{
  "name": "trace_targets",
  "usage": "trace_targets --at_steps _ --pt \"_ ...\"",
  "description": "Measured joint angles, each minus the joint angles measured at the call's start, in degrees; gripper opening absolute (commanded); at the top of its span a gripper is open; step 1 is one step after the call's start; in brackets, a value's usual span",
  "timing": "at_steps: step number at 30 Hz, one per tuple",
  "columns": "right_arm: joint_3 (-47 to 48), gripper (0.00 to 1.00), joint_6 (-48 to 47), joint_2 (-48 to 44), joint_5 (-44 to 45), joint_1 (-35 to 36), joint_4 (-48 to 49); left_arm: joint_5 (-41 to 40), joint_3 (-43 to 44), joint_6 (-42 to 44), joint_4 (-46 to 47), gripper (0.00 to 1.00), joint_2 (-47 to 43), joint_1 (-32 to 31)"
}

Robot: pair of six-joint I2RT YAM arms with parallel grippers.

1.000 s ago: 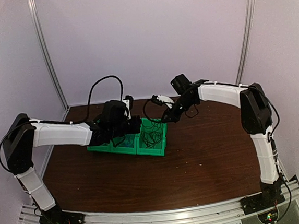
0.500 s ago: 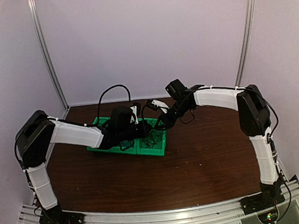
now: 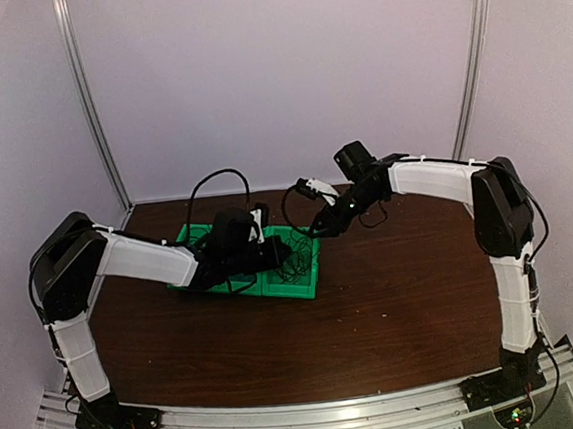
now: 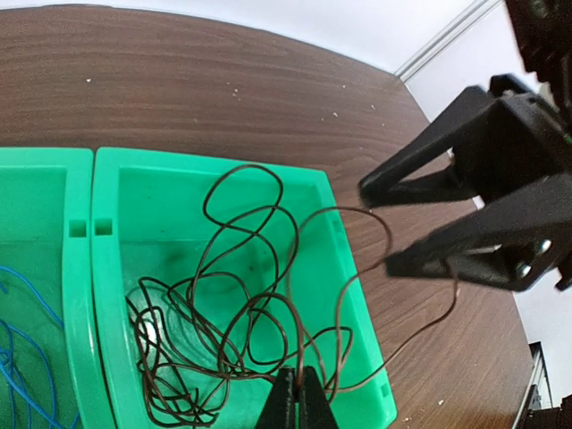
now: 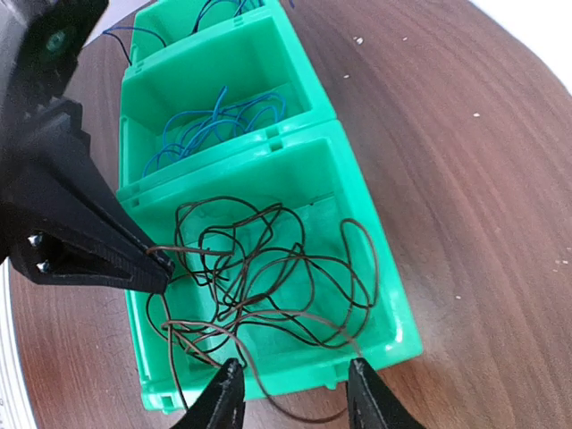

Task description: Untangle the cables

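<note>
A tangle of dark cables (image 4: 223, 295) lies in the right compartment of a green bin (image 4: 362, 304). My left gripper (image 4: 298, 393) is shut on one strand at the near side of the tangle. Blue cables (image 5: 214, 121) fill the neighbouring compartment. In the right wrist view the dark cables (image 5: 268, 268) spread across the bin (image 5: 380, 241), and the left gripper (image 5: 161, 268) pinches a strand at the left. My right gripper (image 5: 295, 380) hangs open over the bin's outer edge, where a loop hangs in the air by its fingers. From above, the left gripper (image 3: 275, 254) and right gripper (image 3: 318, 229) meet at the bin (image 3: 298, 292).
The bin stands on a brown wooden table (image 3: 376, 317), near its back left. Metal frame posts (image 3: 91, 101) rise at the rear corners. The right arm's own black hose (image 3: 291, 206) loops above the bin.
The right gripper has opened and drawn back a little to the right. The left arm has moved lower over the bin and stays shut.
</note>
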Motion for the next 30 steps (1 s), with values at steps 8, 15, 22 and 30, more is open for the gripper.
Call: trace_targets --at_steps 8,15,22,30 --pt "-2.69 0.43 0.0 -7.37 2.4 -3.26 1.18 -3.02 -0.37 -0.37 -1.07 0.0 -0.33 0.0" --pt "-4.68 0.45 -0.66 -12.74 3.96 -5.09 1.09 -5.57 0.11 0.46 -3.67 0.21 -0.48 0.0" --pt "-11.56 0.48 -0.87 -20.94 4.98 -9.16 1.25 -8.37 4.13 4.22 -8.57 0.47 -0.52 0.0" --pt "-18.01 0.57 -0.46 -33.79 5.4 -15.65 2.54 -9.77 6.95 10.54 -14.12 0.68 -4.04 -0.02"
